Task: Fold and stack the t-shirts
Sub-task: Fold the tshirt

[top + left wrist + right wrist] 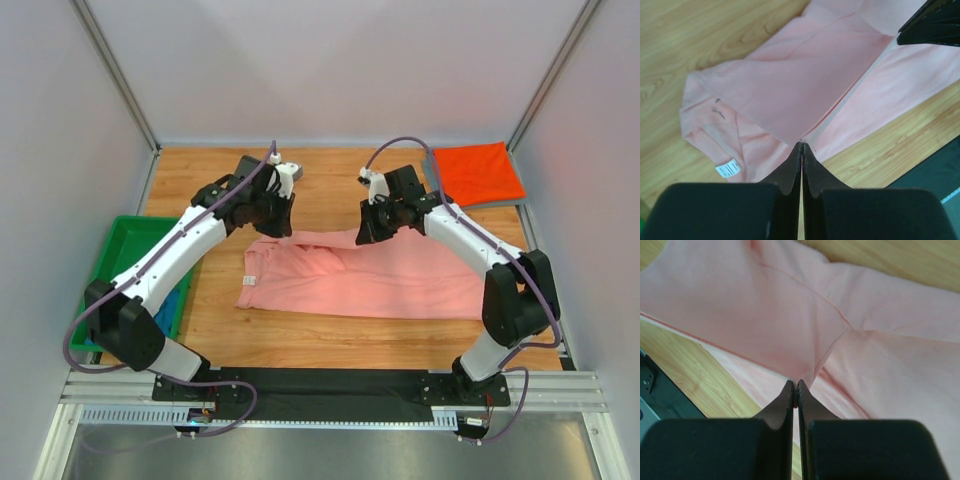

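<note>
Salmon-pink t-shirt (400, 280) lies spread sideways, white label (728, 169) showing

Wears white shells over black joints on both the left arm (165, 258) and the right arm (465, 235). Carries a purple cable (400, 139) looped along each. Ends in black wedge-shaped fingers (791, 170) tapering to thin tips.

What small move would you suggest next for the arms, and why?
Probably carry the pinched far edge toward the near edge: the left end effector and right end effector are shut on the salmon-pink t-shirt, which is not yet folded over.
</note>
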